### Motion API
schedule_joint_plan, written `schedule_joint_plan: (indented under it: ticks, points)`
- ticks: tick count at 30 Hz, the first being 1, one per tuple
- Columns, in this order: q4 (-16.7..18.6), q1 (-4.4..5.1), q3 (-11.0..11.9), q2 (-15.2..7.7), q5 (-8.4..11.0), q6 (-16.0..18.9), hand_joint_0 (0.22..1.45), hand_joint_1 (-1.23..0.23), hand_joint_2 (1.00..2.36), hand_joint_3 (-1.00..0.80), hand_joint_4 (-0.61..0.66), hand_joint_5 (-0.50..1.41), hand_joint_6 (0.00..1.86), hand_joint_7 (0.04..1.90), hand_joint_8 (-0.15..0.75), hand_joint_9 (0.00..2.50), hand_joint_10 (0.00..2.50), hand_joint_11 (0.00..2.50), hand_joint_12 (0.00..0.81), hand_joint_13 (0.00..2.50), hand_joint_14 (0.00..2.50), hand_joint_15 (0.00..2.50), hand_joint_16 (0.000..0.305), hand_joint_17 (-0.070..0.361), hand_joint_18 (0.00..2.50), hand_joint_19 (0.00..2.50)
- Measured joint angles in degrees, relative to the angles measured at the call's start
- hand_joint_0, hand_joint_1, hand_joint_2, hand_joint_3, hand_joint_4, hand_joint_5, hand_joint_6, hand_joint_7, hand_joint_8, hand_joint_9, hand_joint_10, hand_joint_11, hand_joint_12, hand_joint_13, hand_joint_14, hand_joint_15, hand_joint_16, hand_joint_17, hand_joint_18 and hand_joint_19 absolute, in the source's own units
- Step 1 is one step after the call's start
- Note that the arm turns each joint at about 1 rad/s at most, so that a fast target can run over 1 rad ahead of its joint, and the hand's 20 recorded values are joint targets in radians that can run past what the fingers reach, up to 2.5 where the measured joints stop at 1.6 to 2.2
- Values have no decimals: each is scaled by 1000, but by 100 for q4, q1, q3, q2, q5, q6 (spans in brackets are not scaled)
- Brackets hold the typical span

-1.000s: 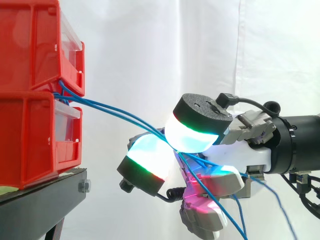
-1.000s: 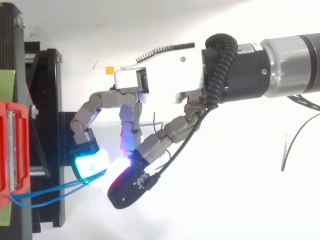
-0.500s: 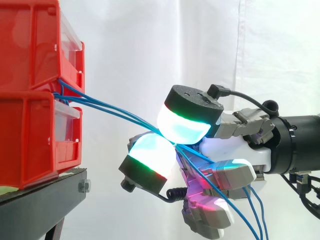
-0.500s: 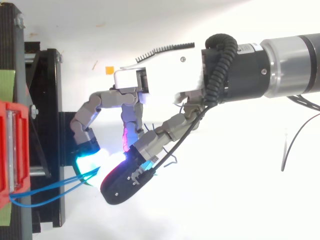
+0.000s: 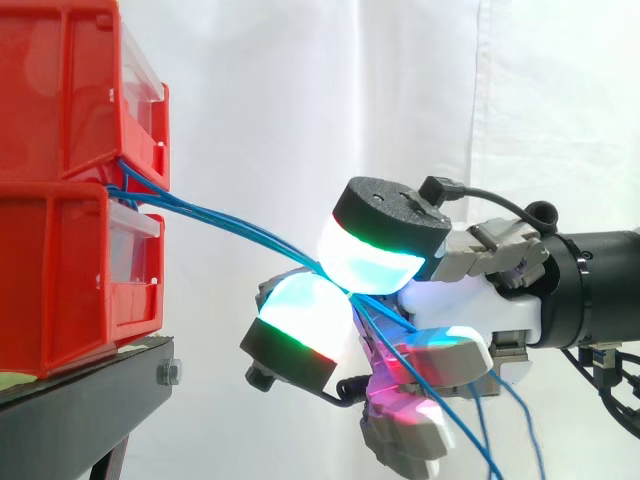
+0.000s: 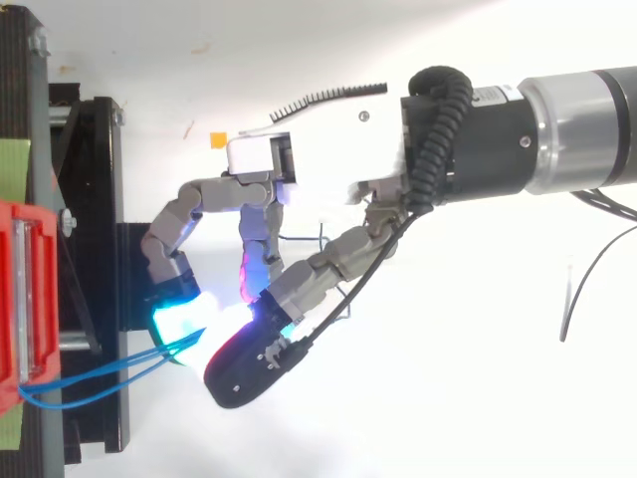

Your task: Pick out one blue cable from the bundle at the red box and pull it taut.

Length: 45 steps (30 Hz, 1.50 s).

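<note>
Two red plastic bins (image 5: pixel 65 190) are stacked on a black metal stand (image 5: pixel 85 385) before a white curtain (image 5: pixel 300 90). A bundle of thin blue cables (image 5: pixel 230 226) comes out at the front of the bins, where the upper bin meets the lower one. From there the cables slope down and away from the bins in nearly straight lines, close together, to the robot's hand (image 5: pixel 470 300), which is well apart from the bins and off the stand. The hand is closed on the cables: its fingers are curled inward, and two glowing fingertips (image 5: pixel 372 262), one above and one below, meet on the strands and pinch them. More than one strand passes between these pads; how many I cannot tell. Past the pinch the cables drop across the lower curled fingers and run out at the bottom edge of the side view. In the top view one strand bows out in a slack loop just beside the bin, while the others run straighter to the cyan-lit pad.
</note>
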Motion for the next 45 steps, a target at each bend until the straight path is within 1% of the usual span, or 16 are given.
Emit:
schedule_joint_plan:
  ticks: [1,3,8,9,10,11,13,16,20,22,29,31,35,39,43,45]
  points:
    - [0,0,0,0,1,1,544,-608,1000,-500,118,-118,882,996,354,1438,27,866,454,1222,22,645,59,134,1002,818]
    - [0,1,0,0,2,2,526,-536,1000,-500,119,-117,875,974,360,1442,28,859,460,1231,23,638,61,136,1013,817]
    - [3,1,1,1,6,2,538,-468,1000,-500,110,-115,864,958,353,1448,27,866,456,1235,23,638,59,133,1012,830]
    - [6,1,1,1,8,2,572,-481,1000,-500,108,-116,863,970,347,1442,29,864,450,1226,23,650,57,128,997,832]
    - [10,0,2,0,11,2,603,-521,1004,-449,106,-116,863,965,344,1436,29,870,446,1222,24,650,56,125,985,837]
    - [11,-1,1,0,13,2,605,-530,1005,-431,106,-116,863,966,344,1436,29,870,447,1222,23,646,56,126,985,837]
    - [13,-2,1,1,16,3,613,-612,1015,-296,93,-115,854,969,344,1418,28,872,443,1216,24,651,55,125,980,838]
    - [12,-1,1,1,17,2,608,-686,1019,-214,87,-116,850,988,351,1409,29,873,442,1208,24,655,55,125,980,835]
    - [15,-2,1,1,19,2,616,-740,1021,-167,80,-120,855,1007,347,1385,28,882,443,1203,22,648,56,125,985,832]
    - [14,-1,1,1,16,2,634,-799,1023,-132,80,-131,870,968,340,1358,29,886,437,1184,24,656,55,124,974,819]
    - [9,1,0,2,19,2,669,-848,1024,-149,30,-148,891,947,332,1300,29,891,424,1140,24,656,54,121,935,804]
    - [9,1,0,2,20,3,733,-900,1022,-211,-34,-153,904,961,324,1272,26,888,411,1116,23,651,53,119,916,789]
    - [9,1,0,2,20,3,784,-925,1014,-326,-85,-157,913,914,313,1225,27,844,387,1057,25,646,51,114,867,762]
    - [9,1,-1,-1,20,2,823,-923,1008,-410,-135,-157,916,970,310,1220,26,837,380,1043,25,656,49,110,829,787]
    - [9,1,-1,0,16,2,849,-913,1000,-500,-185,-155,924,927,307,1217,26,817,366,1033,24,659,48,108,823,779]
    - [9,2,-1,-1,13,3,850,-914,1000,-500,-187,-154,928,916,309,1217,24,815,360,1027,23,659,47,106,822,790]
